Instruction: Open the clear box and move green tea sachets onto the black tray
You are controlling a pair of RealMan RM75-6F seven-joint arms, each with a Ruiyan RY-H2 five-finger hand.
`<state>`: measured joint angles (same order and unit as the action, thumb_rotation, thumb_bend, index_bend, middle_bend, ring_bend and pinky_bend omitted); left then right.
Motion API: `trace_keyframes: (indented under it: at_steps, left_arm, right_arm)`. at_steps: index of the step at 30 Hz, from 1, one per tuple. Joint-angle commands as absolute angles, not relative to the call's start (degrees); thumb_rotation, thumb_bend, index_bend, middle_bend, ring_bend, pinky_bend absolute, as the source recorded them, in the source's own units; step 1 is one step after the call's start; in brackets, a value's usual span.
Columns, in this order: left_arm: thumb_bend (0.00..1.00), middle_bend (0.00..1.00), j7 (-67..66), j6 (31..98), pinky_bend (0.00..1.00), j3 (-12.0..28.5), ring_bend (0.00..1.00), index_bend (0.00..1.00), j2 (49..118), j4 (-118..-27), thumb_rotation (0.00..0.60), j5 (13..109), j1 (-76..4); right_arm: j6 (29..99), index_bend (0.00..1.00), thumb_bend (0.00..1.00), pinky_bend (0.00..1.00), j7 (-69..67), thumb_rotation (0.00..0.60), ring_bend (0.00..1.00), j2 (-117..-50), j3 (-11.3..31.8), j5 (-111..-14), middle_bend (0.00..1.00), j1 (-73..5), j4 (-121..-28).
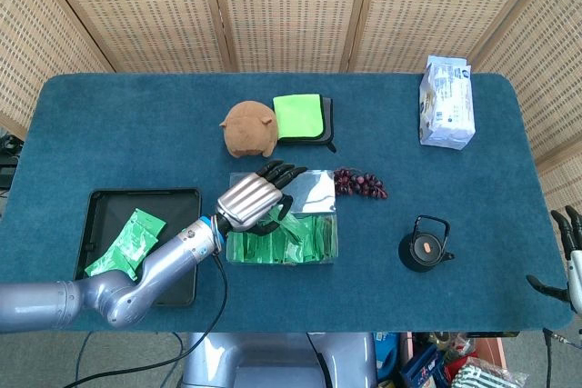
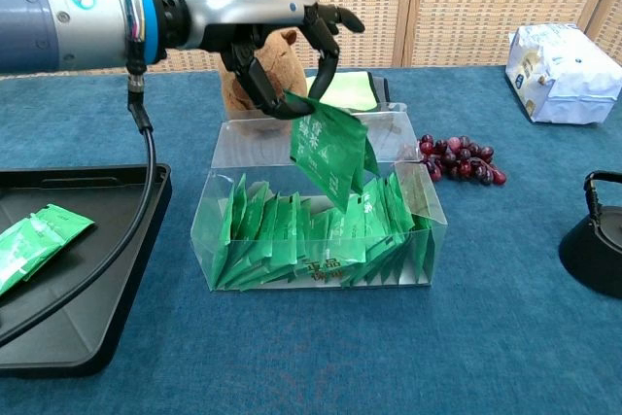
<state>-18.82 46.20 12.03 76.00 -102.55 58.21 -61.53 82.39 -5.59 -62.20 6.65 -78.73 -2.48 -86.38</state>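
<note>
Silver-skinned, the left hand (image 2: 277, 41) hangs above the clear box (image 2: 321, 230), arm reaching in level from beyond the black tray (image 2: 68, 279), dark fingers pinching a green sachet (image 2: 328, 151) that dangles over the packed rows. Far from the box, the right hand (image 1: 566, 252) shows at the table's edge with fingers apart.

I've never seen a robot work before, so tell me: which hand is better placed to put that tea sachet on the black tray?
The left hand. It already pinches a green sachet above the clear box, and the black tray lies on its side. The right hand is off at the far table edge, holding nothing.
</note>
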Motion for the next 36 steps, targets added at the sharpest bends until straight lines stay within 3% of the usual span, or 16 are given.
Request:
trace_keyframes:
  at_steps: [1,15,20,25,36]
  left_arm:
    - [0.42,0.0,-18.0,46.9,0.0,12.4,0.0,0.71,74.5,-104.1,0.6,58.7,-61.0]
    - [0.42,0.0,-15.3,50.5,0.0,11.7,0.0,0.71,65.1,-110.6,0.6,62.5,-56.3]
    - [0.42,0.0,-13.3,55.5,0.0,7.2,0.0,0.71,56.6,-112.3,0.6,68.9,-48.7]
    - [0.42,0.0,-10.0,58.1,0.0,4.3,0.0,0.71,53.8,-109.8,0.6,73.4,-44.0]
    - [0.42,0.0,-3.8,56.3,0.0,-1.3,0.0,0.71,48.3,-107.1,0.6,74.7,-36.9]
  right_arm:
    - [82.6,0.0,0.0,0.0,-5.6,0.6,0.0,-62.1,6.6,-79.0,0.0,-2.4,-86.6]
    - [83.9,0.0,0.0,0.0,-5.5,0.6,0.0,-62.0,6.1,-80.4,0.0,-1.9,-87.2]
    - [84.3,0.0,0.0,0.0,-5.3,0.6,0.0,-62.0,5.7,-81.3,0.0,-1.8,-87.5]
    - [84.5,0.0,0.0,0.0,-4.7,0.6,0.0,-62.1,5.4,-81.7,0.0,-1.8,-87.9]
    - [84.5,0.0,0.0,0.0,-3.4,0.6,0.0,-62.4,5.0,-82.6,0.0,-2.1,-88.5]
